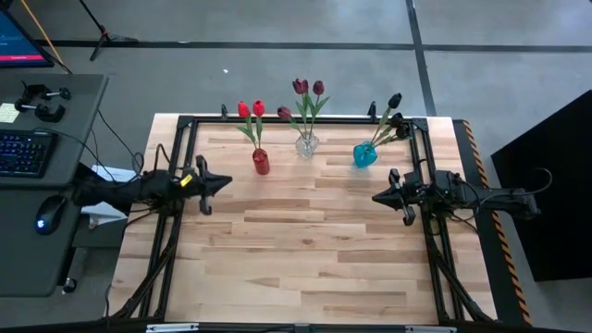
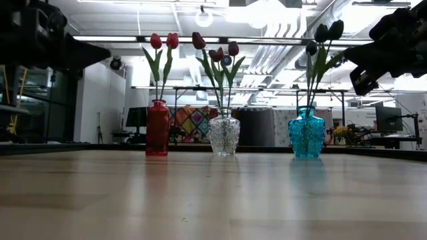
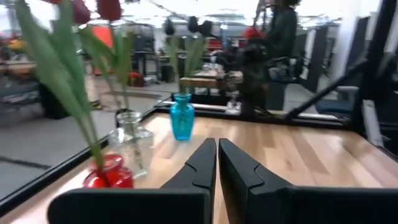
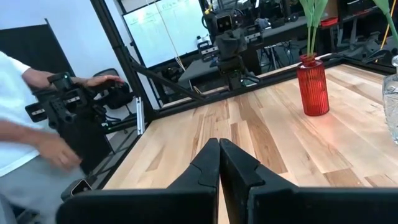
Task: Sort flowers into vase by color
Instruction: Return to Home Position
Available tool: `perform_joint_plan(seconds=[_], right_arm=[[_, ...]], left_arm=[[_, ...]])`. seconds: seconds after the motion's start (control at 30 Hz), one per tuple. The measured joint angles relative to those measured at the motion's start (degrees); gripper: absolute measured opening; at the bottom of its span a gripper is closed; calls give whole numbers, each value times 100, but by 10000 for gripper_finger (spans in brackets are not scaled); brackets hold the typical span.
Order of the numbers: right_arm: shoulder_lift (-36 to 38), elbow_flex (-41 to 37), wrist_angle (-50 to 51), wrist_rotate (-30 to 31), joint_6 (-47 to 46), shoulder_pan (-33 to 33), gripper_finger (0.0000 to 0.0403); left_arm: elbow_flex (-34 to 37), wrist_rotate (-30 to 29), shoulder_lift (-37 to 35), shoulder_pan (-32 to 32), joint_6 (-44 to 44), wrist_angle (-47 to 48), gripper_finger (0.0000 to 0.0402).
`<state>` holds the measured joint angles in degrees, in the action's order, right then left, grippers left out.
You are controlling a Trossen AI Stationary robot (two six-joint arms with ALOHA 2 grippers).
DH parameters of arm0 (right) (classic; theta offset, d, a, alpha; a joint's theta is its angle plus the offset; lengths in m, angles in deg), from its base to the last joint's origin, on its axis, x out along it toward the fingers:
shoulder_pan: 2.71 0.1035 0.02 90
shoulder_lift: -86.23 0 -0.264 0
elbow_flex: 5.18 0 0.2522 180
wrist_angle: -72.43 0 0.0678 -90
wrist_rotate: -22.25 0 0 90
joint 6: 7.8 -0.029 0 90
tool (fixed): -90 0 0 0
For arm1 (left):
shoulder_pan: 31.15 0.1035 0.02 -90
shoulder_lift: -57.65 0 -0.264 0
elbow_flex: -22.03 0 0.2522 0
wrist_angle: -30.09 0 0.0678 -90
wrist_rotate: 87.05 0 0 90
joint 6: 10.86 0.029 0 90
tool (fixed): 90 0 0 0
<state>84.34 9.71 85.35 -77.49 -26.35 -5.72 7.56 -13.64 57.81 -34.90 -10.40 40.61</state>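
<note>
Three vases stand in a row near the table's far edge. The red vase (image 1: 261,162) holds two bright red tulips (image 1: 251,109). The clear glass vase (image 1: 307,143) holds several dark maroon tulips (image 1: 308,88). The blue vase (image 1: 364,155) holds near-black tulips (image 1: 395,101). All stems stick into the vase mouths. My left gripper (image 1: 225,183) hovers shut at the table's left, just left of the red vase (image 3: 106,174). My right gripper (image 1: 377,196) hovers shut at the table's right, on the near side of the blue vase. Neither holds anything.
A black frame (image 1: 296,119) runs around the table's edges, close behind the vases. The wooden tabletop (image 1: 305,250) spreads between the arms and toward the near edge. A person in a white shirt (image 4: 18,124) stands beyond the table's near edge, by a black arm-like device.
</note>
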Motion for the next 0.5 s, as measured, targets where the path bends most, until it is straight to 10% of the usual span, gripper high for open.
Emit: perform_joint_plan(seconds=[0.5], right_arm=[[0,-2,0,-2,0,0,0]], left_arm=[[2,-95,31,238,-177,-42,7]])
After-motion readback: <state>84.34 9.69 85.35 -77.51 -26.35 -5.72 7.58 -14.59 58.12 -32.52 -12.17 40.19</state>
